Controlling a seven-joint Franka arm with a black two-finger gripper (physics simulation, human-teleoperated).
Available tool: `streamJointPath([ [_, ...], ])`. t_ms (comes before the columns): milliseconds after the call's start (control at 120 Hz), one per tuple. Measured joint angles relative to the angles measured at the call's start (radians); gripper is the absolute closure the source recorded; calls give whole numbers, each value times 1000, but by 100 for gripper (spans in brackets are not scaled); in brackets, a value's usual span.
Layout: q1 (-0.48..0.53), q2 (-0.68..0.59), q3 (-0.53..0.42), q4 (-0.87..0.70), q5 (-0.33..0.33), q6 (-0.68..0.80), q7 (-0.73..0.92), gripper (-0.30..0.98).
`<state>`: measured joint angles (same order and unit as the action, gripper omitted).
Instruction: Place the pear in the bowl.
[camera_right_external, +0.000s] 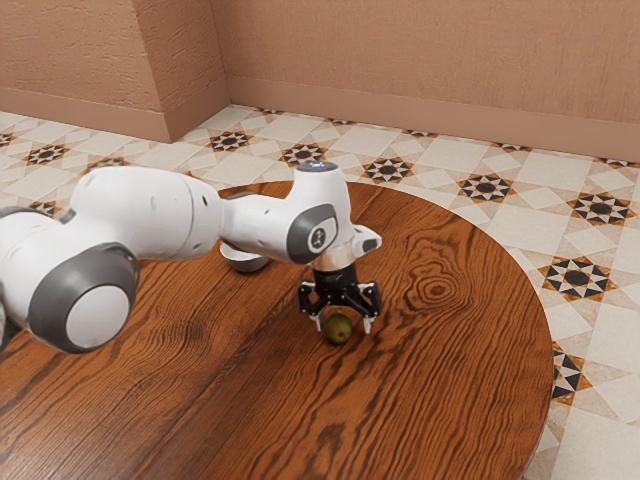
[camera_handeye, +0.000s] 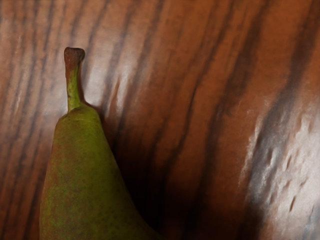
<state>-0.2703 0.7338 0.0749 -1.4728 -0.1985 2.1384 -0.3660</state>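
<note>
Pear: on the wooden table (camera_right_external: 450, 390), under the gripper (camera_right_external: 344, 326). Lying on its side, blunt end toward the near side, stem (camera_handeye: 73, 82) pointing to the far side.
Gripper: wide, tips low at the pear (camera_right_external: 339, 331). Fingers (camera_right_external: 368, 325) stand either side of it in the exterior view, with a visible gap on that view's right. Not clamped.
Bowl: white bowl (camera_right_external: 245, 262), to the exterior view's left of the pear and farther off, well apart from it. Partly behind the arm (camera_right_external: 150, 212); can't see inside.
Step in hand: lining up the grasp, I'd say. Pear not picked, bowl not reached.
Alignment: probably close, but the uneven gap suggests the pear sits off centre. Can't confirm depth from here.
Next move: settle the tips around the fat part, centre if needed, then close gently until both sides touch. Check grip before lifting.
After that: lift clear of the bowl rim, carry toward the exterior view's left and far side, lower, release.
Risk: one side touching first could roll the pear. Pinching the tapered neck could let it slip or swing.
Handling: firm, rounded, uneven; likely best held across the body.
</note>
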Motion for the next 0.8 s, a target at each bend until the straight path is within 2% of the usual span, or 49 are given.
streamJointPath([
  [233,0,1,7,15,-18,-54,22,0],
  [800,0,11,19,26,-31,-82,-172,2],
])
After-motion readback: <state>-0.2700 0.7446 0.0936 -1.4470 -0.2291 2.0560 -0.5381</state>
